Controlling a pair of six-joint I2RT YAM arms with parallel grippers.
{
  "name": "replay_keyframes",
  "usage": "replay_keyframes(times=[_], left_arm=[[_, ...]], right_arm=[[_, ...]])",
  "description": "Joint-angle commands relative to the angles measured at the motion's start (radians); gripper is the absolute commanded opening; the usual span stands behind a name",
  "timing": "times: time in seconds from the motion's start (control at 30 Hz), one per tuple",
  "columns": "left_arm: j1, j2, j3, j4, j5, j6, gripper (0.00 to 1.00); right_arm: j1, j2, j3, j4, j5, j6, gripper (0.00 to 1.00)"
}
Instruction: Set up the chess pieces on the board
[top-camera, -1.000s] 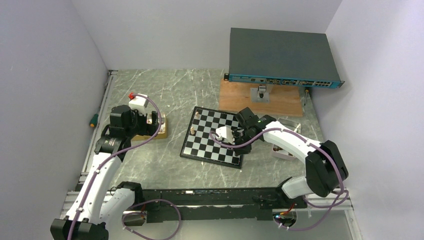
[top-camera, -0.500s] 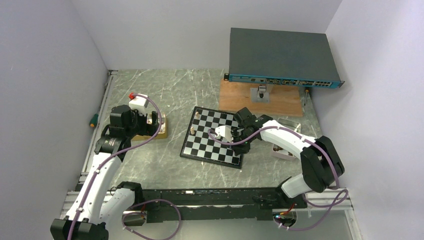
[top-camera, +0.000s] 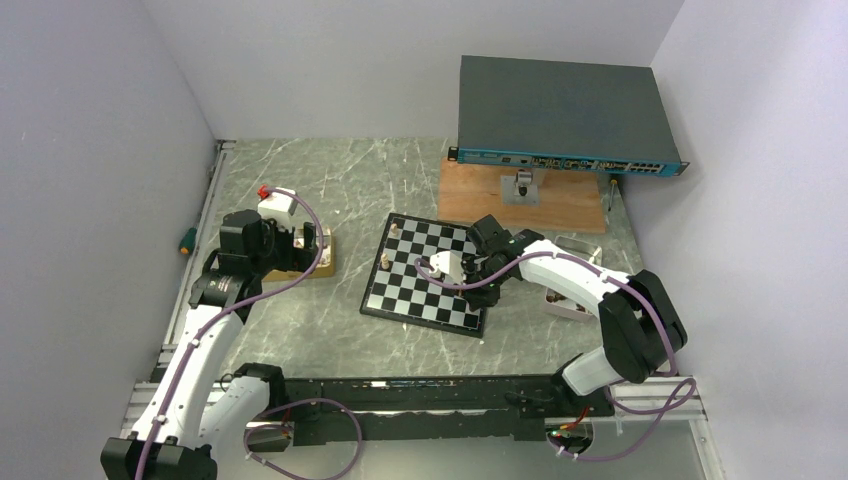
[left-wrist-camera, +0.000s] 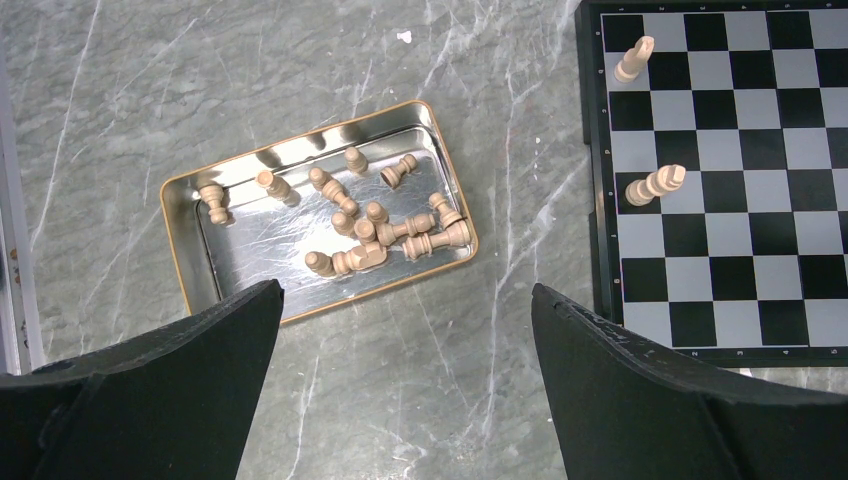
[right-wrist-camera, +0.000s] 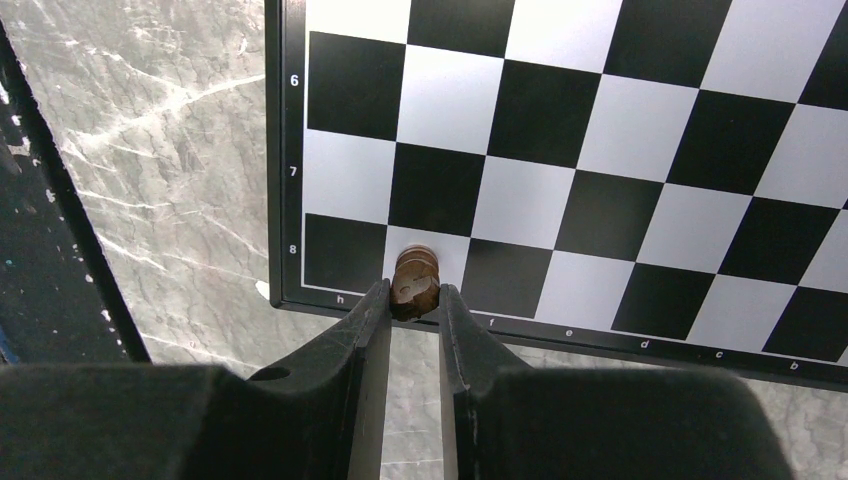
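The board (top-camera: 425, 285) lies in the middle of the table. My right gripper (right-wrist-camera: 414, 300) is shut on a dark brown chess piece (right-wrist-camera: 414, 283) held over a white square in the board's (right-wrist-camera: 530, 205) last row, next to the corner square, at the right edge in the top view (top-camera: 485, 292). Two light tan pieces (left-wrist-camera: 634, 58) (left-wrist-camera: 655, 185) stand on the board's left side. Several more light pieces (left-wrist-camera: 370, 225) lie in a metal tin (left-wrist-camera: 190, 230). My left gripper (left-wrist-camera: 405, 380) hangs open and empty above the tin.
A dark network switch (top-camera: 560, 115) sits at the back right, with a brown wooden plank (top-camera: 480, 195) carrying a small metal part (top-camera: 522, 187) in front of it. A pale tray (top-camera: 570, 300) lies right of the board. A screwdriver (top-camera: 186, 240) rests by the left wall.
My right gripper, with the dark piece in it, has shifted slightly left and back over the board's right edge. The left arm has not moved.
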Motion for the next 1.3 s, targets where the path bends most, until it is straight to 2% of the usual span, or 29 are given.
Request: replay_keyframes(times=[0.0, 0.33, 0.47, 0.6, 0.73, 1.0, 1.1, 1.27], left_arm=[[0.007, -0.001, -0.003, 0.043, 0.02, 0.011, 1.0], [0.007, 0.0, -0.003, 0.044, 0.022, 0.012, 1.0], [0.008, 0.0, -0.003, 0.044, 0.025, 0.011, 1.0], [0.009, 0.0, -0.003, 0.043, 0.031, 0.009, 1.0], [0.012, 0.0, -0.004, 0.048, 0.052, 0.009, 1.0], [0.031, 0.013, -0.009, 0.07, 0.134, -0.008, 1.0], [0.041, 0.034, -0.006, 0.077, 0.195, -0.027, 1.0], [0.059, 0.098, 0.003, 0.091, 0.272, -0.158, 1.0]], right_arm=[[0.004, -0.002, -0.008, 0.018, 0.011, -0.002, 0.22], [0.004, -0.012, -0.01, 0.014, 0.003, -0.007, 0.32], [0.004, -0.021, -0.011, 0.016, -0.002, -0.004, 0.42], [0.003, -0.037, -0.001, 0.015, -0.017, 0.006, 0.57], [-0.023, -0.058, 0.029, -0.017, -0.085, 0.012, 0.67], [-0.127, -0.139, 0.083, -0.097, -0.316, -0.004, 0.71], [-0.141, -0.172, 0.078, -0.091, -0.352, 0.006, 0.72], [-0.153, -0.205, 0.083, -0.083, -0.36, 0.026, 0.72]])
